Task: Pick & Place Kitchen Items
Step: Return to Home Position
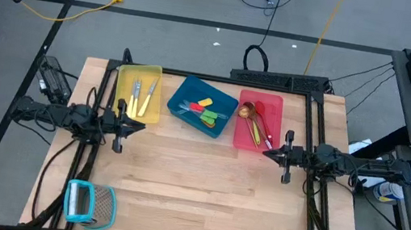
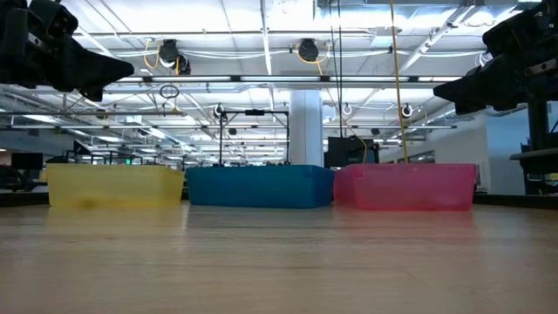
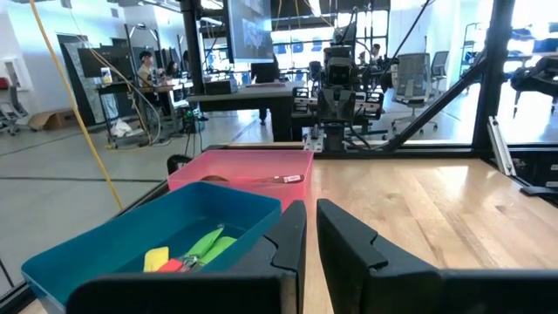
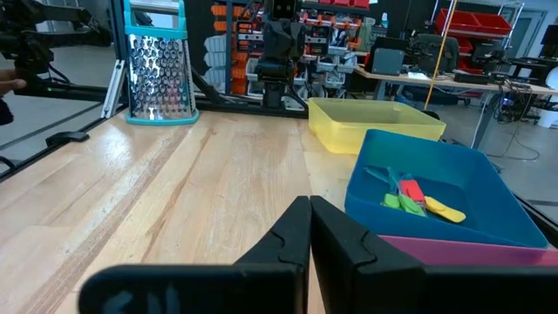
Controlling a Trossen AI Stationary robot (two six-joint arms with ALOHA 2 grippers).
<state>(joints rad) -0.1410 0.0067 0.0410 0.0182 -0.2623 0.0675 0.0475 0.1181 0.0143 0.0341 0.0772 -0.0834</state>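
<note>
The kitchen items lie in three trays along the table's far side. Cream-handled knives (image 1: 139, 97) are in the yellow tray (image 1: 124, 78). Green spatulas and small yellow and red tools (image 1: 206, 113) are in the blue tray (image 1: 184, 95). Spoons (image 1: 251, 118) are in the red tray (image 1: 274, 102). My left gripper (image 1: 141, 128) hovers level above the table's left side, in front of the yellow tray. It is shut but for a thin slit (image 3: 310, 218) and holds nothing. My right gripper (image 1: 268, 152) hovers level at the right, in front of the red tray. It is shut (image 4: 310, 209) and empty.
A teal-framed metal grater (image 1: 89, 202) stands at the table's near left corner. Bare wooden tabletop (image 1: 203, 188) stretches between the two arms and the near edge. Dark frame rails (image 1: 312, 221) run along the table's left and right sides.
</note>
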